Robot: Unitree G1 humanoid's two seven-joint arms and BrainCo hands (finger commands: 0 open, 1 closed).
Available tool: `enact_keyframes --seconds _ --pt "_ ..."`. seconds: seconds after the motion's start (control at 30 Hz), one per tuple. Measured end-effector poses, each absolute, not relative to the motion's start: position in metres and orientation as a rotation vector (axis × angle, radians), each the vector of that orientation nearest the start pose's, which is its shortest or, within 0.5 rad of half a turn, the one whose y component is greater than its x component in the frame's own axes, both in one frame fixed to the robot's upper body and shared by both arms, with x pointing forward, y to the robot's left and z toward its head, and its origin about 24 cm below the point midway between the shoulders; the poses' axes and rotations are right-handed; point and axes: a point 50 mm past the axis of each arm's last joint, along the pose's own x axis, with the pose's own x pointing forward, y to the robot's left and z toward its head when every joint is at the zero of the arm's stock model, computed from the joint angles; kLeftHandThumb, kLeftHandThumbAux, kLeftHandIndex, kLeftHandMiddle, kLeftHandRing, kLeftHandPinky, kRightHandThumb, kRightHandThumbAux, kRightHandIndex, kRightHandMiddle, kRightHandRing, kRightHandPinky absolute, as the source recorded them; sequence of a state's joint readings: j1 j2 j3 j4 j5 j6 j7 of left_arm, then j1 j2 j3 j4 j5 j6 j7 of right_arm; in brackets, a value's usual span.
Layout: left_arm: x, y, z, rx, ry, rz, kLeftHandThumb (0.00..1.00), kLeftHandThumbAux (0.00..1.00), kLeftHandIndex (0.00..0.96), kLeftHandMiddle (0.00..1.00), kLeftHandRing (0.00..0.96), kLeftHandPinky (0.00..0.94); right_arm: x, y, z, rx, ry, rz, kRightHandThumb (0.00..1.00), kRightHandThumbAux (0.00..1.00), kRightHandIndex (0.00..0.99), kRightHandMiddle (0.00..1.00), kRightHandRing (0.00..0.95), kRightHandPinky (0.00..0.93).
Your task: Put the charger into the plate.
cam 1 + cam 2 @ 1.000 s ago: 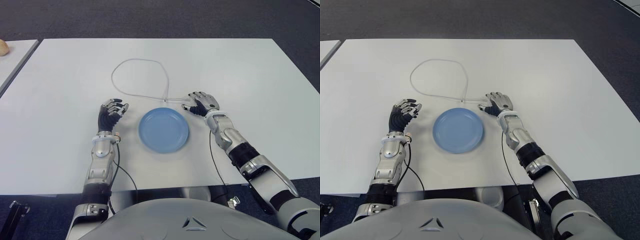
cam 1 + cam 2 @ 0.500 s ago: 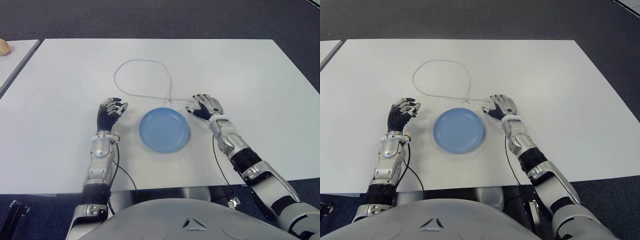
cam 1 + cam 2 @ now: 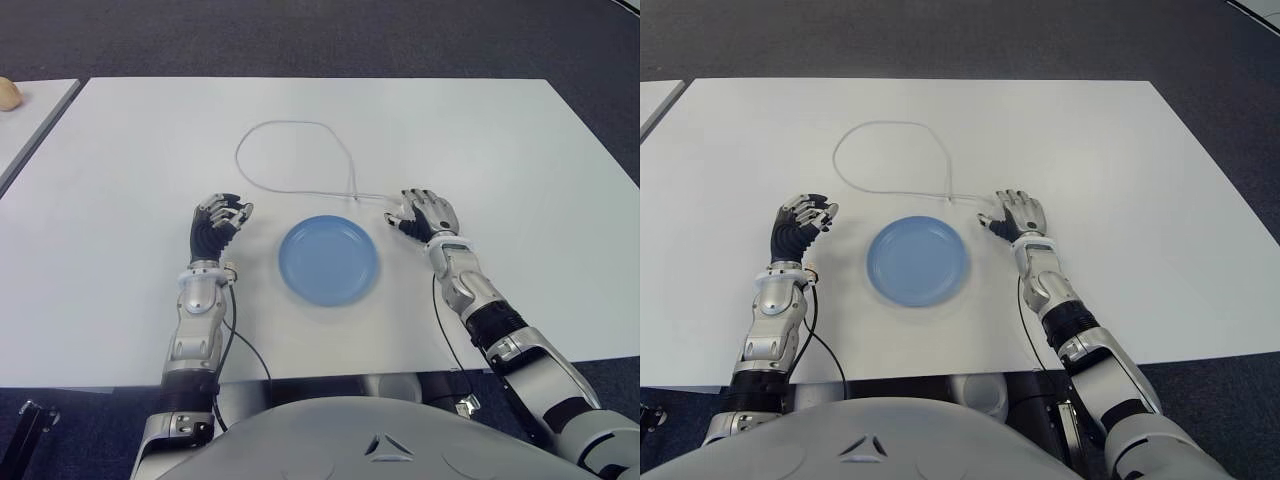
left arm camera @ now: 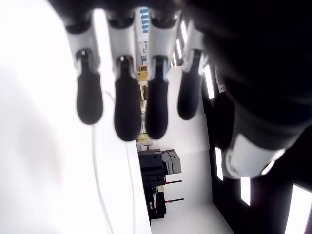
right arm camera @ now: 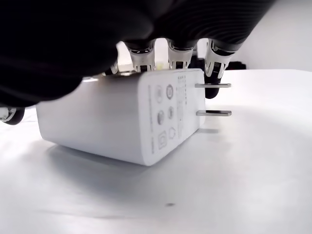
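The white charger (image 5: 122, 119) lies on its side on the table, two metal prongs (image 5: 213, 113) pointing out, under the curled fingers of my right hand (image 3: 420, 212). That hand is just right of the blue plate (image 3: 328, 258), a short gap between them. In the eye views the hand hides the charger. Its thin white cable (image 3: 290, 124) runs from the hand to a loop behind the plate. Nothing lies in the plate. My left hand (image 3: 215, 222) shows left of the plate, fingers (image 4: 126, 102) relaxed and holding nothing.
The white table (image 3: 500, 140) stretches wide behind and to the right of the plate. A second table edge with a small tan object (image 3: 8, 94) shows at the far left. Dark carpet lies beyond the table.
My right hand has slid to the right, away from the plate, and the cable loop has followed it the same way. The left hand has barely moved.
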State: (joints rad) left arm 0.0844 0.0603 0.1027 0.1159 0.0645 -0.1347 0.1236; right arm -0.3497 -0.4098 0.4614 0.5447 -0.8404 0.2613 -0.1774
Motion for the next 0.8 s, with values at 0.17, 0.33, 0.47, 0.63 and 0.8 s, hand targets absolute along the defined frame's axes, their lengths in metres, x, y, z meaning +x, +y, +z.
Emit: enact_keyframes --seconds 0.17,0.33,0.47,0.63,0.8 --pt "0.228 0.199 0.01 0.132 0.061 0.234 0.835 0.678 0.415 0.483 0.585 0.579 0.298 -0.196 -0.003 -1.482 0.213 0.071 0.631 0.155 0.0 0.0 0.0 0.0" --pt "0.228 0.199 0.01 0.132 0.061 0.233 0.835 0.678 0.412 0.486 0.593 0.585 0.293 -0.202 -0.011 -1.462 0.23 0.036 0.672 0.174 0.0 0.0 0.0 0.0" --pt "0.228 0.199 0.01 0.132 0.061 0.234 0.835 0.678 0.412 0.487 0.592 0.575 0.294 -0.21 -0.016 -1.459 0.218 0.002 0.683 0.177 0.0 0.0 0.0 0.0" --pt "0.228 0.199 0.01 0.124 0.056 0.236 0.835 0.678 0.413 0.486 0.587 0.568 0.298 -0.22 -0.02 -1.459 0.216 -0.034 0.665 0.176 0.0 0.0 0.0 0.0" --pt "0.227 0.2 0.011 0.109 0.046 0.235 0.835 0.677 0.412 0.491 0.6 0.591 0.3 -0.224 -0.025 -1.416 0.227 -0.051 0.662 0.193 0.0 0.0 0.0 0.0"
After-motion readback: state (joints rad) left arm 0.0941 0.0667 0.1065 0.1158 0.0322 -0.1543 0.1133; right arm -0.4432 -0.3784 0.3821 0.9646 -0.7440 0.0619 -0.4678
